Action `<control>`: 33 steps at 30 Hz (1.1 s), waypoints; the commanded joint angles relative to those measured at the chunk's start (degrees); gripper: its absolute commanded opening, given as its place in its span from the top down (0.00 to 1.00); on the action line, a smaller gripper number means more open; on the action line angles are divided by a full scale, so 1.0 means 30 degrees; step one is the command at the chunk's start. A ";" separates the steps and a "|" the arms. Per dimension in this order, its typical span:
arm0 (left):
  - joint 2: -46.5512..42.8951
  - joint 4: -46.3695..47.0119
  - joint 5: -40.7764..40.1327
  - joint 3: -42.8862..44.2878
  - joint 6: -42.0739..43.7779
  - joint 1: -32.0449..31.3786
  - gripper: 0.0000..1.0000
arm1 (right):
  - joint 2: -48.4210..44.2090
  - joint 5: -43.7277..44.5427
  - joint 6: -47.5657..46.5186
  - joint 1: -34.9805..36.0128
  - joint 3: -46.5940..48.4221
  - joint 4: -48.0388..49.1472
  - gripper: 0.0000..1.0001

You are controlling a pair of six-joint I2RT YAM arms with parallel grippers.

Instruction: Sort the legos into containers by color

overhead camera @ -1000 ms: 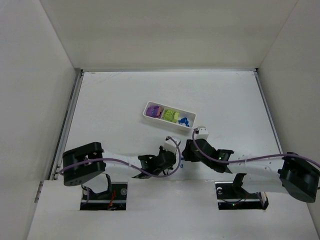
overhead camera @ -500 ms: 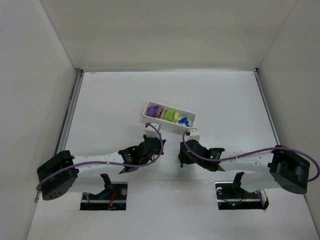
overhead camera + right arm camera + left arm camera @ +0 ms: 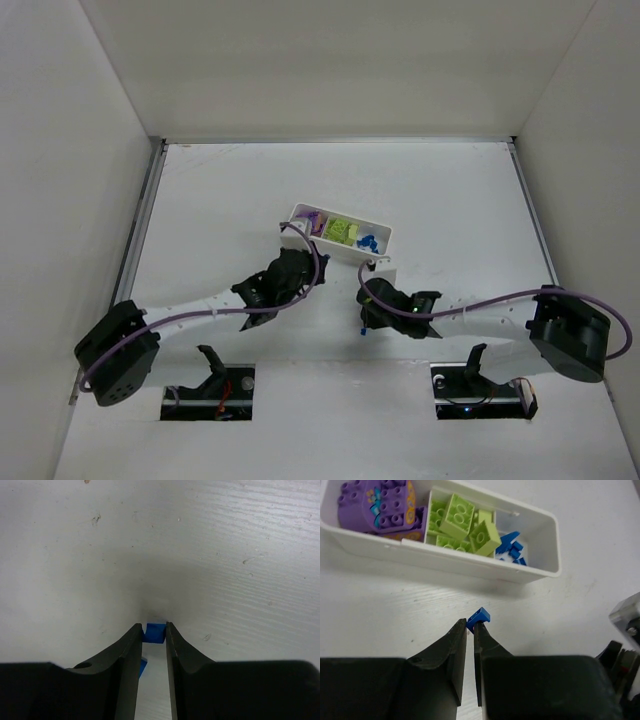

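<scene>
Now L gripper (image 3: 470,624) clamps blue lego (image 3: 478,616) nr tray (image 3: 470,564); R gripper (image 3: 153,626) pinches blue piece (image 3: 155,633) on table (image 3: 210,550).

One tray, three colours of brick.
White tray (image 3: 540,570): three compartments, at least four yellow-green bricks (image 3: 456,516); purple bricks (image 3: 380,505) too heaped to count; one blue piece (image 3: 479,616) at left end effector (image 3: 470,625), two at right end effector (image 3: 154,630).

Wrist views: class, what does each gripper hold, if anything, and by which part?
Left gripper pinches a tiny blue brick by its lower edge at the fingertips. Right gripper appears to clamp another blue piece by two opposite sides.
</scene>
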 commanded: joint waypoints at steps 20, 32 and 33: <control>0.9495 0.3046 0.2947 0.8833 0.1324 0.0788 0.91 | -0.8195 0.1228 0.0554 -0.2843 -0.2700 0.0935 0.76; 1.0146 0.2254 0.2626 1.0100 0.1881 0.1082 0.71 | -0.8112 0.0322 -0.0763 -0.5391 -0.1970 0.2778 0.76; 0.9737 0.2254 0.2451 0.9720 0.1853 0.1082 0.70 | -0.7615 0.0146 -0.1026 -0.5742 -0.1677 0.3129 0.76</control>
